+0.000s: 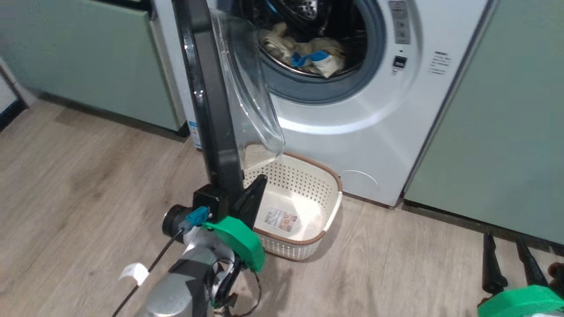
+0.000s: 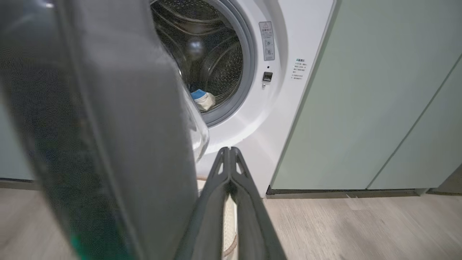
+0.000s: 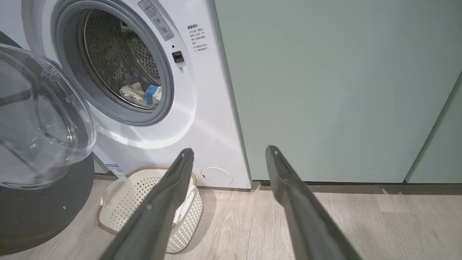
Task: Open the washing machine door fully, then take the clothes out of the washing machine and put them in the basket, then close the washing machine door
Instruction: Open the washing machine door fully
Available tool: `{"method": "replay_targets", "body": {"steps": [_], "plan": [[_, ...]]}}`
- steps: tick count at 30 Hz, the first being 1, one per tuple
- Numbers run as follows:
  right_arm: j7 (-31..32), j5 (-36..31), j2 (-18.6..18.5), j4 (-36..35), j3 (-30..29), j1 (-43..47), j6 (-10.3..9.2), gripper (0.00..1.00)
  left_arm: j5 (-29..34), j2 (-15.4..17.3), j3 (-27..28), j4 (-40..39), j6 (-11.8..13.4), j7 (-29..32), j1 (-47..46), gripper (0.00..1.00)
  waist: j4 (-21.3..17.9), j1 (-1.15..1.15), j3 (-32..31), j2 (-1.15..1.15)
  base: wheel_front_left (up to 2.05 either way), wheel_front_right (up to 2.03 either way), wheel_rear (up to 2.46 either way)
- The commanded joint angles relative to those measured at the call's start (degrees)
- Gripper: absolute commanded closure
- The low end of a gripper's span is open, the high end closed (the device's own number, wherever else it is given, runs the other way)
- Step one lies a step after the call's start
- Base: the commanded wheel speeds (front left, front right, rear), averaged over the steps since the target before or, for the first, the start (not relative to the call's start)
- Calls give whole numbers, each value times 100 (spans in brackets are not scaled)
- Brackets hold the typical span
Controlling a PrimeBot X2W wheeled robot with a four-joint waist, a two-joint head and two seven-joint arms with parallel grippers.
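We find the left tool (image 1: 260,180) pinched together on nothing, just beside the open washing machine door (image 1: 211,110), which overhangs the basket (image 1: 304,178); the basket's sticker (image 1: 280,219) is unreadable. The clothes (image 1: 308,50) lie in the drum of the washing machine (image 1: 374,132), whose printed labels (image 1: 400,22) are illegible. The right tool (image 3: 230,151) stands wide, empty.

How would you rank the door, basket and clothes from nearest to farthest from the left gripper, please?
From the left gripper, head view:
1. washing machine door: directly alongside.
2. basket: on the floor just beyond.
3. clothes: farthest, inside the washing machine.
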Motion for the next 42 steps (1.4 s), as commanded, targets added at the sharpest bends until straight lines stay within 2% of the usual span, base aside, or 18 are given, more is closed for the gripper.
{"method": "replay_targets", "body": {"steps": [1,23,33,42], "plan": [[-55,33,-78,-154,106,-147,23,0,12,223,327,-176,60,-36,-185,100,103,0,-8,0,0,0,0],[-55,44,-6,-134,126,-137,23,0,-159,694,693,-380,308,-22,-3,100,1117,0,-40,0,0,0,0],[-55,48,-56,-131,170,-122,23,0,-331,863,1098,-16,359,-32,-256,100,1343,0,10,0,0,0,0],[-55,74,-174,-129,240,-165,23,0,-378,940,1704,338,343,-35,-598,100,1414,0,163,0,0,0,0]]}}
